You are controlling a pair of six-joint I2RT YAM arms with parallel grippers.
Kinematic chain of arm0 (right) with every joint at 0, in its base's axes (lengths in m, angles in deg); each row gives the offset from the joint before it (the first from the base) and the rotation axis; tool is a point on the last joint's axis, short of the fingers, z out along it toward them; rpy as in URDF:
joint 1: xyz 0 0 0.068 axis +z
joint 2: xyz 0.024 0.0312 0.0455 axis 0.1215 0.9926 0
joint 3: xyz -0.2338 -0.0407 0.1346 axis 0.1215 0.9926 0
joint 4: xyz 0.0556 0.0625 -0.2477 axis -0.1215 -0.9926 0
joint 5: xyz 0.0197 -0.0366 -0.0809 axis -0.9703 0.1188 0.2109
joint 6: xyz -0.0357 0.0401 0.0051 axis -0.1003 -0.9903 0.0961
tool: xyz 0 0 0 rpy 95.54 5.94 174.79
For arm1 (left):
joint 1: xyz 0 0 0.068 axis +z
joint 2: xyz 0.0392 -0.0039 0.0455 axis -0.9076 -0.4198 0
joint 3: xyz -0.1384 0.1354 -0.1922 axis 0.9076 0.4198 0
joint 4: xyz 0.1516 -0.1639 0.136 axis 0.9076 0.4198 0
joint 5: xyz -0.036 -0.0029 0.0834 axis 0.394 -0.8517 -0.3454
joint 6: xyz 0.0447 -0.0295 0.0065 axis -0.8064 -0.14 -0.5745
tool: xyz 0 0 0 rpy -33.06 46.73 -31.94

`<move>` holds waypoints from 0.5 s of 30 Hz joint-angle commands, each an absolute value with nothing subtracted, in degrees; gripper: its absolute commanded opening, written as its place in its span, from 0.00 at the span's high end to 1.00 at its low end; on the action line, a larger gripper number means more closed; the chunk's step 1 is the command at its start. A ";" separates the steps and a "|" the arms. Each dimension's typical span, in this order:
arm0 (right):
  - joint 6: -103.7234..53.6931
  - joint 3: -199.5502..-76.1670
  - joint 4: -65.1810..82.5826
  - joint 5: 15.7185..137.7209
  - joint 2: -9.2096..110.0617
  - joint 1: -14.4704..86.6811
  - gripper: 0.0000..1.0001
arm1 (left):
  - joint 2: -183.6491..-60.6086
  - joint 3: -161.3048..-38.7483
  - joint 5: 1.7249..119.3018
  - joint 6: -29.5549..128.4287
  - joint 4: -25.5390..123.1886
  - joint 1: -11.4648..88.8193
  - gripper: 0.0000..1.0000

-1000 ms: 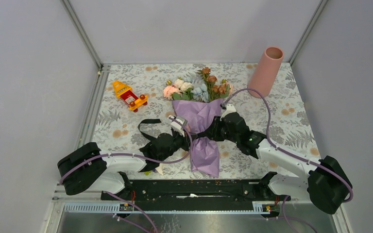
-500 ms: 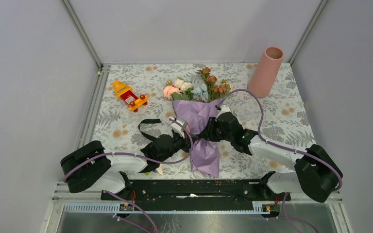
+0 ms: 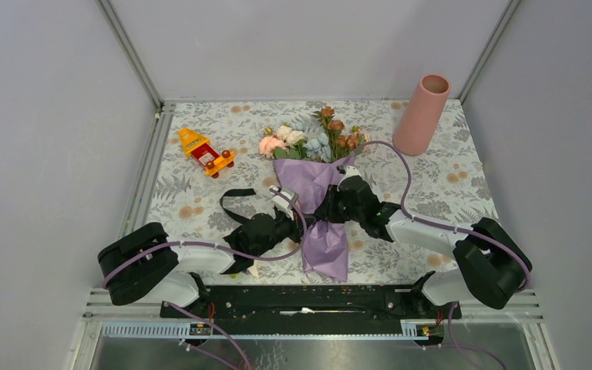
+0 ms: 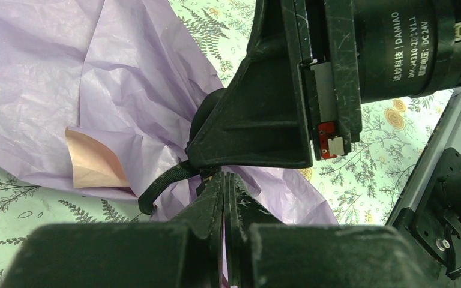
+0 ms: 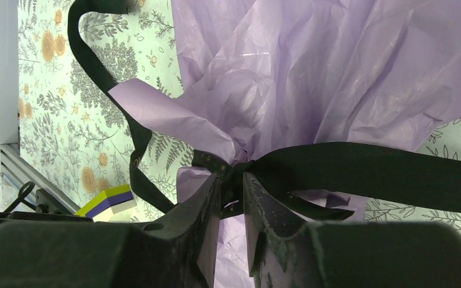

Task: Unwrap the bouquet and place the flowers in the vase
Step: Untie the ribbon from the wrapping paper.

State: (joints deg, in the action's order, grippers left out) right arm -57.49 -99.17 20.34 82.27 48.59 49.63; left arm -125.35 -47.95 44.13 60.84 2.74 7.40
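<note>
The bouquet [image 3: 320, 208] lies on the table in crinkled purple paper [image 5: 312, 78], a pink underside [image 4: 93, 162] showing at one fold. Its flowers [image 3: 312, 142] point toward the back. A black ribbon [image 5: 372, 168] ties the narrow waist, and one loop [image 3: 235, 196] trails off to the left. My right gripper [image 5: 232, 180] has its fingers tight on either side of the ribbon knot [image 5: 231, 167]. From the other side, my left gripper [image 4: 224, 175] is shut with its tips against the same waist. A ribbon strand [image 4: 159, 186] runs up to them; whether it is pinched I cannot tell. The salmon vase [image 3: 422, 114] stands upright at the back right.
A red and yellow toy [image 3: 204, 152] lies at the back left of the floral tablecloth [image 3: 455, 177]. A small yellow, purple and white block [image 5: 111, 201] sits near the left arm. Metal rails [image 3: 142, 177] edge the table, and grey walls enclose it.
The right arm's base and elbow have swung left, and its gripper has edged in on the bouquet's waist. The left arm and the bouquet have stayed put.
</note>
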 commanded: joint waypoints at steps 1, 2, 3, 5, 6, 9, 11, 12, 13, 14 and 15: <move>-57.64 -101.58 22.19 82.21 49.54 50.27 0.77 | -125.71 -48.32 44.92 60.82 -0.94 7.47 1.00; -57.64 -101.50 22.21 82.10 49.63 50.28 0.80 | -125.74 -48.45 44.84 60.72 -0.69 7.51 1.00; -57.70 -101.37 22.23 82.00 49.67 50.25 0.84 | -125.74 -48.58 44.67 60.63 -0.39 7.52 1.00; -57.94 -101.10 22.15 82.33 49.58 50.25 0.95 | -125.69 -48.69 44.44 60.62 -0.16 7.52 1.00; -58.12 -100.88 22.13 82.74 49.26 50.28 1.00 | -125.61 -48.69 44.33 60.62 0.00 7.52 1.00; -58.60 -99.56 21.92 85.89 46.91 50.23 1.00 | -125.27 -48.36 43.71 60.65 0.55 7.52 1.00; -59.44 -98.42 20.98 89.47 44.71 50.28 1.00 | -124.85 -47.90 42.65 61.22 1.43 7.52 1.00; -60.07 -97.64 20.32 91.57 43.44 50.24 1.00 | -124.59 -47.59 41.88 61.68 1.89 7.48 1.00; -60.60 -96.60 19.69 93.72 42.42 50.26 1.00 | -124.25 -47.22 40.88 62.40 2.33 7.51 1.00; -60.96 -95.84 19.08 95.57 41.26 50.24 1.00 | -123.83 -46.56 40.09 63.03 2.65 7.52 1.00; -61.31 -95.10 18.40 97.39 40.34 50.29 1.00 | -123.63 -46.00 39.64 63.67 2.85 7.48 1.00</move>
State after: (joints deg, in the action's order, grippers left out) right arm -59.24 -97.47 20.13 87.67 45.27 49.74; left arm -125.33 -47.89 42.86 61.30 4.06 7.40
